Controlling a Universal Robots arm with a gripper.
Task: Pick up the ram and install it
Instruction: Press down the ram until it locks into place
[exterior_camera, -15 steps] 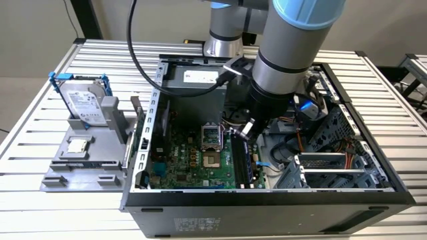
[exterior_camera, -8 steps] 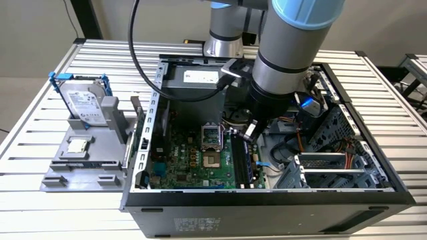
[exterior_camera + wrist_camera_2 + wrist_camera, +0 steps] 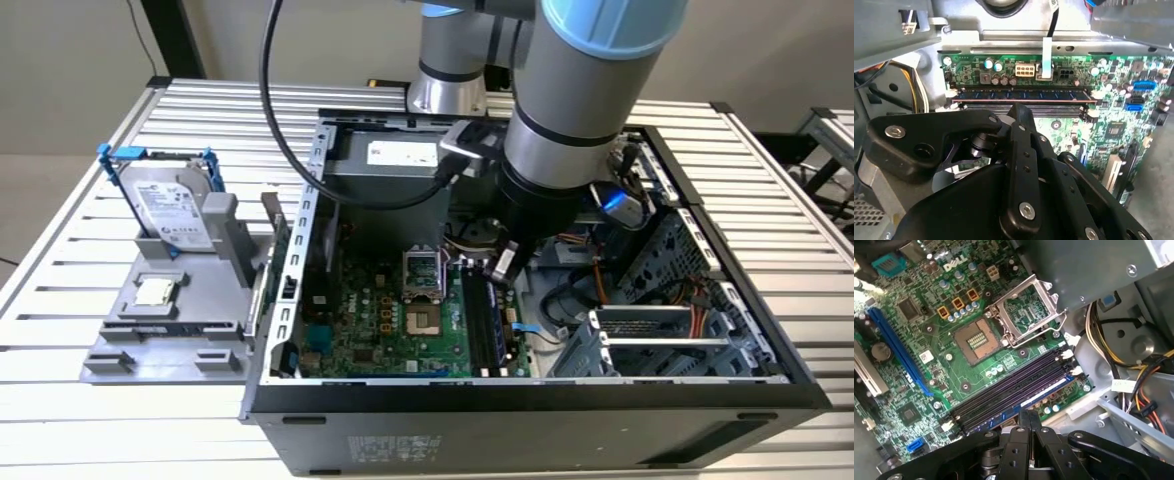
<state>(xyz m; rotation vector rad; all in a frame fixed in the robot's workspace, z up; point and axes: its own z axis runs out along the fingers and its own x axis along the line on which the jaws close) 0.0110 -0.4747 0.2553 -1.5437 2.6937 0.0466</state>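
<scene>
Ribbed aluminium slats form the table point(image 3: 80, 430) under your open computer case point(image 3: 534, 400), and everything below is placed from the green motherboard point(image 3: 380, 330) on the case floor.

You'll find the ram point(image 3: 1019, 94), a thin dark stick with a row of flat chips, seated on edge in the outermost of the long black slots point(image 3: 1014, 385) at the motherboard's edge, with white latches at both ends. In the exterior view it runs along the motherboard's right side point(image 3: 503, 325).

Your gripper point(image 3: 505, 262) hangs just above that stick, matte black fingers point(image 3: 1024, 422) clenched together with nothing between them.

Beside the slots, toward the board's middle, the square processor socket point(image 3: 975, 341) lies bare with its metal frame point(image 3: 1026, 310) hinged up. Bundled yellow and orange cables point(image 3: 1114, 347) crowd the grey sheet-metal wall past the ram.

Outside the case, at the exterior view's left, a silver hard drive point(image 3: 171, 205) in a blue frame stands on a grey plastic holder point(image 3: 160, 340), with a small square chip point(image 3: 155, 291) below it.
</scene>
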